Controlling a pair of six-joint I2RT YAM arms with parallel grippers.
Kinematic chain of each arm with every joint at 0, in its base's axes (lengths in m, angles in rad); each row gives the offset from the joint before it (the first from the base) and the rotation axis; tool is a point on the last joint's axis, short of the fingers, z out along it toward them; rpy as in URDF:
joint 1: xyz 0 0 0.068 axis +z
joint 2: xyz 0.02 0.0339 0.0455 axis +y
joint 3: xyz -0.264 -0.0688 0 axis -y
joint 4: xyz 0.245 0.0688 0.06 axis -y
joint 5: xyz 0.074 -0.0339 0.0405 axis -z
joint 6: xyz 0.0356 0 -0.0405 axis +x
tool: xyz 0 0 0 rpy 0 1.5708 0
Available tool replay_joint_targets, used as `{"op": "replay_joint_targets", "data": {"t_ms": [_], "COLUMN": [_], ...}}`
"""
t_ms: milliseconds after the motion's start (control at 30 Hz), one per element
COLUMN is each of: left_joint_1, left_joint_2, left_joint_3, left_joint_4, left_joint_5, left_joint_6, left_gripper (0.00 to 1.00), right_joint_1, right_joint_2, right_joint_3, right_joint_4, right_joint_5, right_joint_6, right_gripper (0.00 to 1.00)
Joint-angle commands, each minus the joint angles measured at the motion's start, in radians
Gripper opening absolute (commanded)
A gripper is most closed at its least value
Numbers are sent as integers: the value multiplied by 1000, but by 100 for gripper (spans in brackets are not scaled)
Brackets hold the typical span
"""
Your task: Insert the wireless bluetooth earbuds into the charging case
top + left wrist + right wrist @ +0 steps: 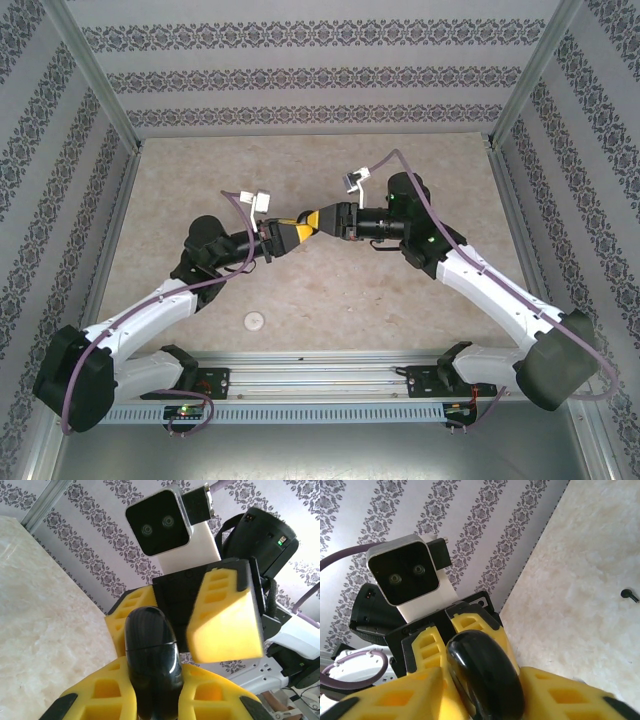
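Your left claw (288, 236) is clamped on the glossy black oval charging case (151, 655), up off the marbled beige surface (580, 580). Your right claw (320, 220) flanks the case's other end (squeezing or just framing it, I cannot tell). One small black earbud (629, 594) lies on the surface, well apart.

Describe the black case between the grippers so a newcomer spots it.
Over the middle of the table, the left gripper and right gripper meet tip to tip. Between their yellow fingers sits the case: unlike them, glossy black and rounded, with a thin seam.
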Motion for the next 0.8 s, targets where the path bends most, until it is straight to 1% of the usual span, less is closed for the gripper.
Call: {"op": "replay_joint_targets", "data": {"t_ms": [0, 133, 333, 433, 533, 600, 633, 700, 767], "left_joint_1": [18, 21, 22, 26, 32, 38, 41, 48, 58], "left_joint_2": [-8, -4, -2, -11, -26, -43, -52, -71, -96], "left_joint_3": [32, 33, 31, 33, 36, 37, 37, 39, 43], "left_joint_4": [58, 52, 36, 12, -29, -65, -82, -133, -203], "left_joint_5": [35, 55, 74, 78, 72, 65, 60, 47, 30], "left_joint_6": [-30, -38, -38, -28, -8, 10, 18, 38, 70], "left_gripper": [3, 4, 14, 22, 40, 51, 55, 60, 61], "right_joint_1": [7, 6, 8, 7, 7, 9, 10, 11, 12], "right_joint_2": [-10, -11, 0, -2, -6, -11, -15, -21, -31], "right_joint_3": [7, 7, 7, 10, 18, 28, 32, 42, 46], "right_joint_4": [76, 80, 96, 85, 44, 1, -20, -59, -91], "right_joint_5": [-35, -51, -68, -63, -48, -33, -23, -4, 17], "right_joint_6": [4, -4, -16, -34, -67, -101, -115, -151, -180], "right_gripper": [35, 25, 16, 14, 12, 12, 12, 12, 12]}}
